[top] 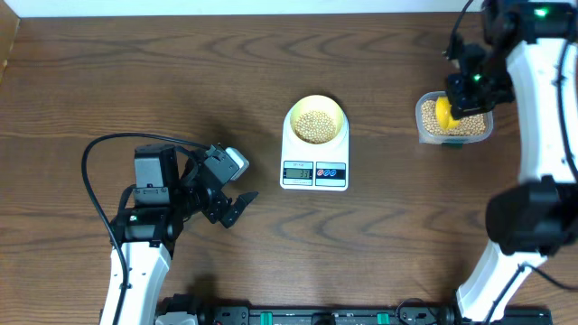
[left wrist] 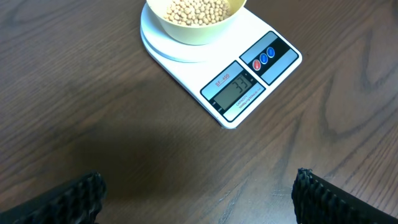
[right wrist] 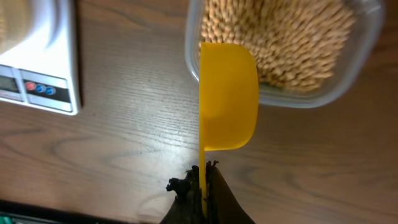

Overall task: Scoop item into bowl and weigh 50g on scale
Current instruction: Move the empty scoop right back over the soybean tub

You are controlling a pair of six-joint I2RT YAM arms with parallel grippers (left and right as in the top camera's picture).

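My right gripper (right wrist: 204, 179) is clamped on the yellow scoop (right wrist: 227, 93) over the tub (right wrist: 354, 56) of beans (right wrist: 280, 43), right of the scale (top: 314, 171); the bowl (left wrist: 186, 31) sits on the scale, showing roughly 33, so I'd dip shallow; left gripper (top: 237, 208) rests spread, left of it.

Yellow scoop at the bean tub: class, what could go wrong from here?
The white digital scale seems to read 33, so a heaped yellow plastic scoop could overshoot 50 g in the pale yellow bowl.
The clear plastic tub stands apart from the scale; round tan beans may roll off on the way.
The right gripper's fingers pinch only the thin handle; the scoop may twist.
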